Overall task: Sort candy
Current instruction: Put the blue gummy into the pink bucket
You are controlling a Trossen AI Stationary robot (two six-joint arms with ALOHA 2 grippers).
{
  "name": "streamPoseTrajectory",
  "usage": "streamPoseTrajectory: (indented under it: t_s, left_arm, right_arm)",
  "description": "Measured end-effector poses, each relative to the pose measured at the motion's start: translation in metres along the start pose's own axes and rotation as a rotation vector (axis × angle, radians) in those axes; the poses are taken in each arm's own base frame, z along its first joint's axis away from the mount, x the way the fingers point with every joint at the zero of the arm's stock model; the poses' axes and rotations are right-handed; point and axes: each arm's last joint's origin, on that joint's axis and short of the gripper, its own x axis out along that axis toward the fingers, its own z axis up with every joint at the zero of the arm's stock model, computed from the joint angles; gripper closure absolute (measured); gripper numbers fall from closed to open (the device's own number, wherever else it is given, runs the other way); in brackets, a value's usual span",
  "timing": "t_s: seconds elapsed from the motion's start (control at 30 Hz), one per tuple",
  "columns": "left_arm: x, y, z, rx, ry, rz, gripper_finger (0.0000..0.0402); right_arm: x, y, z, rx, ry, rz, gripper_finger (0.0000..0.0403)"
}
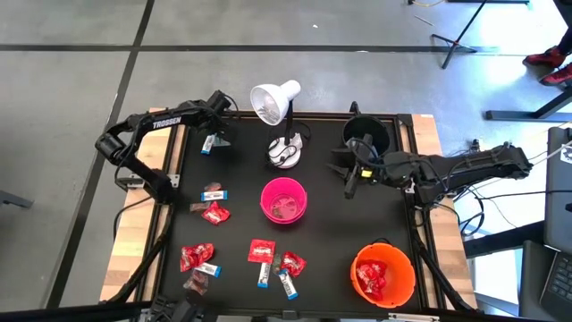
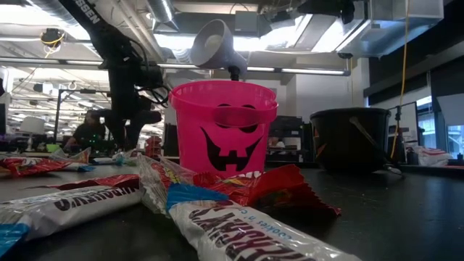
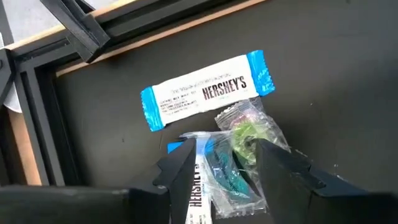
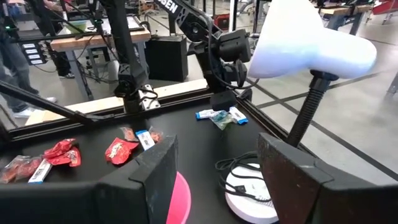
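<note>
At the table's far left lie a white-and-blue bar (image 3: 205, 90), a clear packet with green sweets (image 3: 245, 140) and a second white-and-blue bar (image 3: 198, 180), all flat on the black mat. My left gripper (image 3: 227, 149) (image 1: 214, 134) points steeply down over them, open, with the clear packet and the second bar between its fingers. More candy, red packets (image 1: 197, 258) and bars (image 1: 265, 275), lies toward the near edge. My right gripper (image 4: 217, 180) (image 1: 350, 183) hangs open and empty above the mat beside the black bucket (image 1: 366, 134). My left gripper's fingers (image 3: 180, 165) stand on either side of the clear packet and the second bar, coming from above. One finger overlaps that bar's edge (image 3: 189, 155) in the wrist view. Whether either finger touches the candy, I cannot tell.
A white desk lamp (image 1: 277, 103) stands at the far middle, its base (image 1: 284, 152) and cord on the mat. The pink bucket (image 1: 284, 199) sits mid-table, and the orange bucket (image 1: 382, 273) with red packets sits near right. More candy (image 1: 214, 213) lies mid-left. People stand beyond the table.
</note>
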Motion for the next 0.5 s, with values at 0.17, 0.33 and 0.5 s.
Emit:
streamPoseTrajectory:
  t_s: [0.17, 0.33, 0.5]
  left_arm:
    - [0.009, 0.002, -0.001, -0.011, 0.056, -0.033, 0.0258]
    - [0.023, -0.001, -0.004, 0.000, 0.116, -0.034, 0.0267]
    - [0.024, -0.003, -0.002, 0.006, 0.101, -0.038, 0.0288]
  right_arm:
    - [0.000, 0.000, 0.000, -0.002, -0.003, -0.011, 0.0187]
    - [0.000, 0.000, 0.000, -0.004, -0.003, -0.011, 0.0187]
    - [0.000, 0.000, 0.000, -0.011, -0.003, -0.011, 0.0187]
